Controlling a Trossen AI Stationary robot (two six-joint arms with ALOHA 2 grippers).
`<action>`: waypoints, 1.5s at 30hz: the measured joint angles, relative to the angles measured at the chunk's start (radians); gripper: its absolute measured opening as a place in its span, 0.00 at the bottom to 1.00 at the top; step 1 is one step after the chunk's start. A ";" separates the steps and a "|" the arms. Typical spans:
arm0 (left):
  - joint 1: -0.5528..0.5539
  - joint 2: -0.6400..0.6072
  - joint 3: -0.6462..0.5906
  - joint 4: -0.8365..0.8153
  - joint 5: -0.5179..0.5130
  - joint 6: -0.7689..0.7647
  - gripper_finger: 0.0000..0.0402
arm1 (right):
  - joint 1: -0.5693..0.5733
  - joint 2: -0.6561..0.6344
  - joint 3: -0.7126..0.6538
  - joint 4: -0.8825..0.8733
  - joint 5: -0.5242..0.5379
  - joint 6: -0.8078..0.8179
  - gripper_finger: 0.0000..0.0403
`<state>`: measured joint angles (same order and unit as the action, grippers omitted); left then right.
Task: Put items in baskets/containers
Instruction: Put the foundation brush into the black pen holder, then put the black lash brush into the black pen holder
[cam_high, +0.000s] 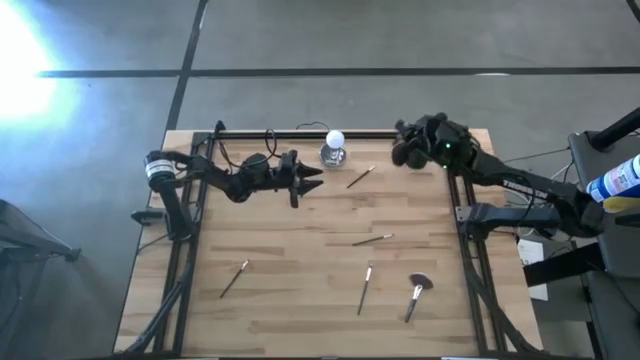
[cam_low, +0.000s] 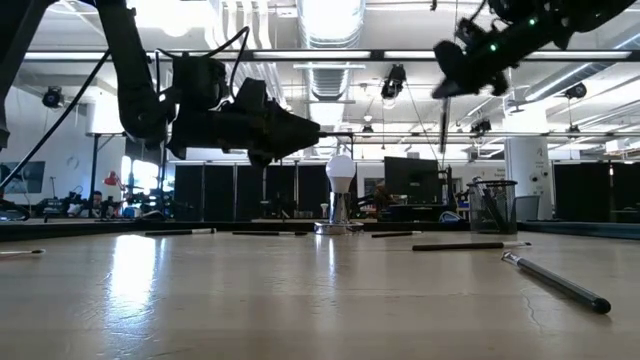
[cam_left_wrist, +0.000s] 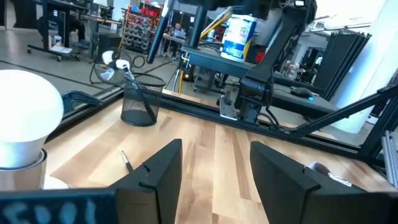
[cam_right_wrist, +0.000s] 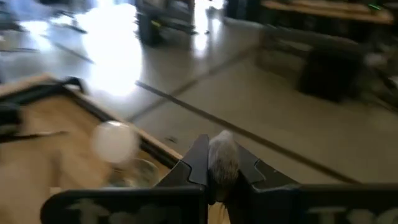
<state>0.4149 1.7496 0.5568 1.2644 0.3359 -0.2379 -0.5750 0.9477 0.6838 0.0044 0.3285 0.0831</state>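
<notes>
My right gripper (cam_low: 447, 82) hangs high over the table's far right part, shut on a slim brush whose grey fluffy head (cam_right_wrist: 222, 163) shows between its fingers. The black mesh cup (cam_left_wrist: 138, 106) stands on the table near the far right edge, with brushes upright in it. In the low view the cup (cam_low: 495, 206) is to the right of and below that gripper. Several more brushes lie flat on the wood, among them a fan-headed one (cam_high: 417, 295) and a thin one (cam_high: 361, 177). My left gripper (cam_high: 308, 180) floats open at the far left centre, with nothing between its fingers. My right gripper pinches the brush between its two fingers right at the base of the grey bristle head (cam_right_wrist: 222, 177). The fingers lie across the brush. The head sticks up above them and the handle (cam_low: 443, 128) hangs straight down below the gripper, clear of the table.
A shiny silver object topped with a white ball (cam_high: 334, 148) stands at the far edge between the two grippers, close to my left gripper. Loose brushes (cam_high: 372, 240), (cam_high: 234, 278), (cam_high: 365, 288) lie over the middle and near part of the table. Black frame rails run along both sides.
</notes>
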 joint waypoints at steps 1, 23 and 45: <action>0.000 0.000 0.000 0.000 0.000 0.002 0.45 | -0.031 -0.008 -0.005 -0.026 0.013 0.009 0.04; 0.002 0.000 -0.001 -0.004 0.003 0.003 0.45 | -0.327 0.214 -0.084 -0.093 0.003 0.082 0.04; 0.005 0.000 -0.002 -0.030 -0.055 0.000 0.33 | -0.277 -0.023 -0.115 -0.129 -0.173 0.066 0.24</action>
<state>0.4199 1.7496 0.5549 1.2341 0.2806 -0.2375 -0.8523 0.9245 0.5684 -0.1250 0.1553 0.1493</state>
